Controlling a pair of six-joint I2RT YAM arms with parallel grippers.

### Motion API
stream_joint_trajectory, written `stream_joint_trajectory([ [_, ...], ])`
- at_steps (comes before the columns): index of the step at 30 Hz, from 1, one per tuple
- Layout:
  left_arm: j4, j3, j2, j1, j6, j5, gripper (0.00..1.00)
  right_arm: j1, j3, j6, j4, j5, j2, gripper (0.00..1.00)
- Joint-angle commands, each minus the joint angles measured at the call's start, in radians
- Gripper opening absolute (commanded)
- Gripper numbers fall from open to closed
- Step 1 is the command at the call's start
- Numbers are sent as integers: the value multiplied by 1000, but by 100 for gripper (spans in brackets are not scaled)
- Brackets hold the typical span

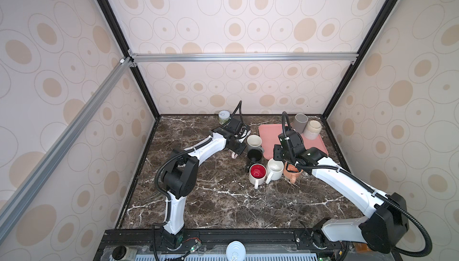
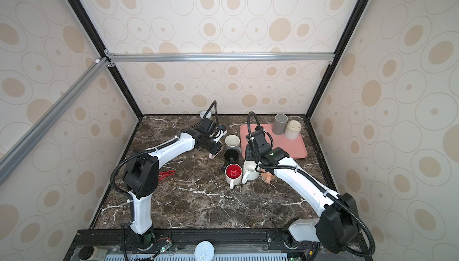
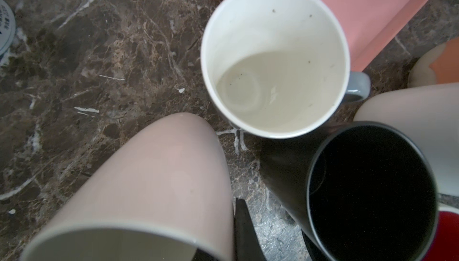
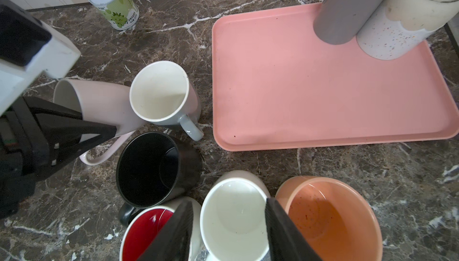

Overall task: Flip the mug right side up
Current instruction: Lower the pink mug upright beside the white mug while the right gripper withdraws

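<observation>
Dark marble worktop (image 1: 223, 202): near its rear middle the pale pink mug (image 4: 104, 103) lies tipped, just beside a grey-handled mug (image 4: 159, 90), its wall pinched in the closed left gripper (image 1: 236, 149). Probably mid-turn; next, swing the mouth upward. The right gripper (image 4: 228, 201) hovers half-spread well above the mugs (image 4: 236, 222), empty.
</observation>
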Motion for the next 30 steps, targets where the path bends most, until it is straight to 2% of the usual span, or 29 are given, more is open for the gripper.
stream_joint_trajectory([
  [1,-10,80,4,-8,49,-31,1,-4,-8,4,-20,24,-10,51],
  [12,-42,112,49,-15,54,-63,7,-3,-12,5,-14,18,2,51],
  [24,-48,126,51,-15,58,-75,30,-4,0,2,-13,10,25,51],
  [30,-48,136,45,-16,53,-61,35,-3,3,2,-12,8,31,51],
])
